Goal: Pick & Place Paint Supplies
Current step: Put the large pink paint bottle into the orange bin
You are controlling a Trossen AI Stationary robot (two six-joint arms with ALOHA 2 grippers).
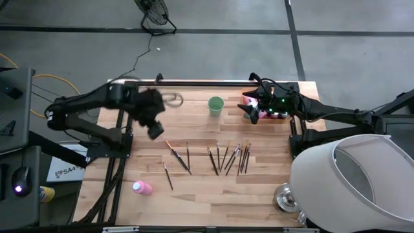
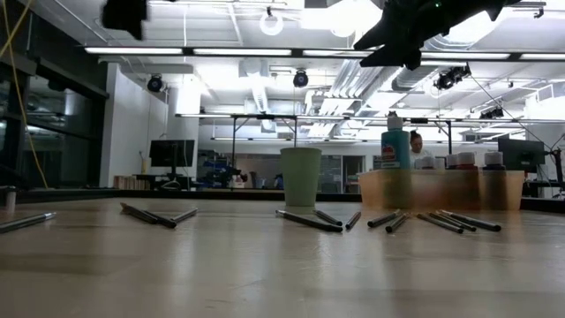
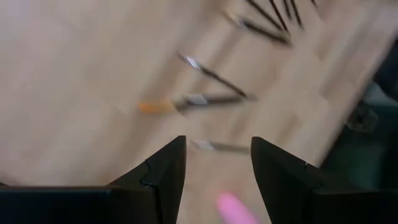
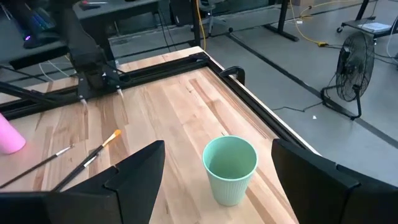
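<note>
Robotics lab or open-plan workshop. Polished grey concrete floor (image 1: 213, 16) with dark seam lines around a wooden work table (image 1: 200, 188) framed in black rails. Floor fan (image 4: 356, 62) standing nearby; yellow cable (image 4: 311, 42) trailing across the floor. Exposed ducts and strip lights (image 2: 221, 50) overhead. Further benches with a monitor (image 2: 171, 153) behind. A seated person (image 2: 415, 146) at far right, possibly at a desk; too distant to be sure.

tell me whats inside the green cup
The green cup stands upright and, from the right wrist view, shows only its bare inner wall; no brushes stick out. Its very bottom is hidden by the near rim.
</note>
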